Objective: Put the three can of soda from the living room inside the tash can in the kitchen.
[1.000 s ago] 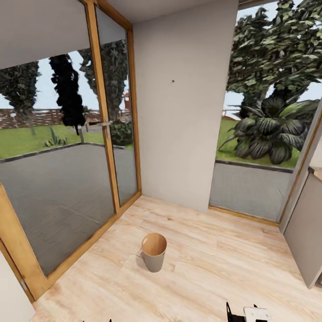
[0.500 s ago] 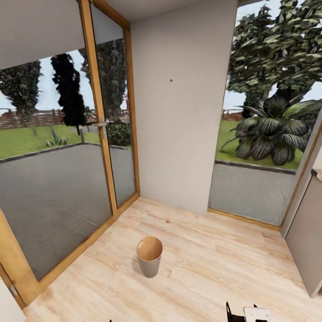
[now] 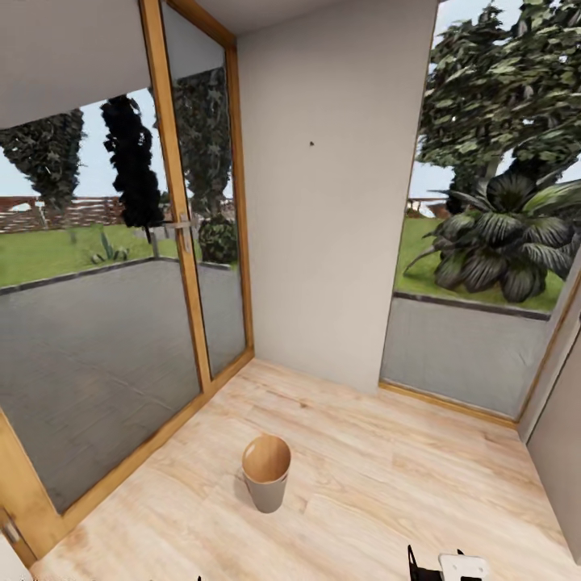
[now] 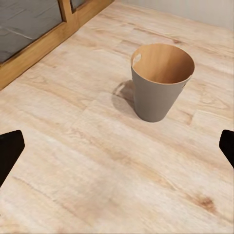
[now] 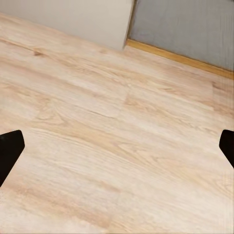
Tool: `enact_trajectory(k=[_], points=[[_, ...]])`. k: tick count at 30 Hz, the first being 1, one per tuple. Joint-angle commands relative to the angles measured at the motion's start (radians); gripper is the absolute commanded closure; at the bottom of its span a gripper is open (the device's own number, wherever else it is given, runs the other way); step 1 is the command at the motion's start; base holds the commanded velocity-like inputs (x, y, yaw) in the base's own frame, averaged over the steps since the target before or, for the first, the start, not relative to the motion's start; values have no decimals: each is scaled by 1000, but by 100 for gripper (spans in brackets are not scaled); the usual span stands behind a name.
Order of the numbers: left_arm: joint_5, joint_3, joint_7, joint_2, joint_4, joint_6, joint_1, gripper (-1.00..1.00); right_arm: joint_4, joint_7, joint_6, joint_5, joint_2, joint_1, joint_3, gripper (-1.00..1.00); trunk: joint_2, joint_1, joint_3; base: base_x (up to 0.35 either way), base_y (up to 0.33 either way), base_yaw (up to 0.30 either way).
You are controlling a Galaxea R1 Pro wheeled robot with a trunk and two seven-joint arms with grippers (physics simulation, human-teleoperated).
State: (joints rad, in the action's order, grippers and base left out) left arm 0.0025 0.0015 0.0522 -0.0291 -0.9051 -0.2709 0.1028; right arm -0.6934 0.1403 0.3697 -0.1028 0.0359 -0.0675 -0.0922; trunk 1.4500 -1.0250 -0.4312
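Trash can (image 3: 266, 472) stands upright on the pale plank floor (image 3: 387, 492), out in the open and well apart from the walls. Grey outside, orange-brown inside, a small handle slot near the rim; nothing visible inside it from the left wrist view, where it (image 4: 161, 83) sits ahead of the left gripper (image 4: 117, 148) with bare floor between. Left gripper: two dark fingertips (image 4: 9, 148) at opposite edges of that view, spread wide, nothing between them. Right gripper (image 5: 117, 148): same, fingertips (image 5: 9, 148) far apart over bare planks, released and holding nothing; a wood threshold strip (image 5: 180, 58) and the foot of a white wall (image 5: 68, 19) lie beyond it. From the head view, a dark and white piece of the right arm (image 3: 448, 565) shows at the bottom edge. Wood-framed glass door (image 3: 173, 226) to the left of the can, white wall (image 3: 331, 194) behind it, a large window (image 3: 492, 202) with a leafy plant (image 3: 500, 250) outside to the right.
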Motion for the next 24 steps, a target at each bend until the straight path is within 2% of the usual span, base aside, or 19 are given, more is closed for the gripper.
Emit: enact_trajectory(k=[1, 15, 18, 20, 24], points=[[0, 0, 0, 0, 0, 0, 0, -100, 0, 0, 0, 0, 0, 0, 0, -100, 0, 0, 0, 158, -105, 208], [6, 2, 1, 1, -2, 3, -3, -100, 0, 1, 0, 0, 1, 0, 0, -100, 0, 0, 0, 159, -30, 241], [30, 5, 1, 2, -2, 4, -9, -100, 0, 0, 0, -1, 1, 0, 0, -100, 0, 0, 0, 159, -1, 123], [71, 12, 0, 4, -2, 6, -14, -100, -2, 0, -1, -6, 1, 0, 2, -100, 0, 0, 0, 159, -1, 56], [115, 19, -3, 6, -1, 7, -21, -100, -13, -1, 0, -9, -2, 0, 8, -100, 0, 0, 0, 159, 0, 29]])
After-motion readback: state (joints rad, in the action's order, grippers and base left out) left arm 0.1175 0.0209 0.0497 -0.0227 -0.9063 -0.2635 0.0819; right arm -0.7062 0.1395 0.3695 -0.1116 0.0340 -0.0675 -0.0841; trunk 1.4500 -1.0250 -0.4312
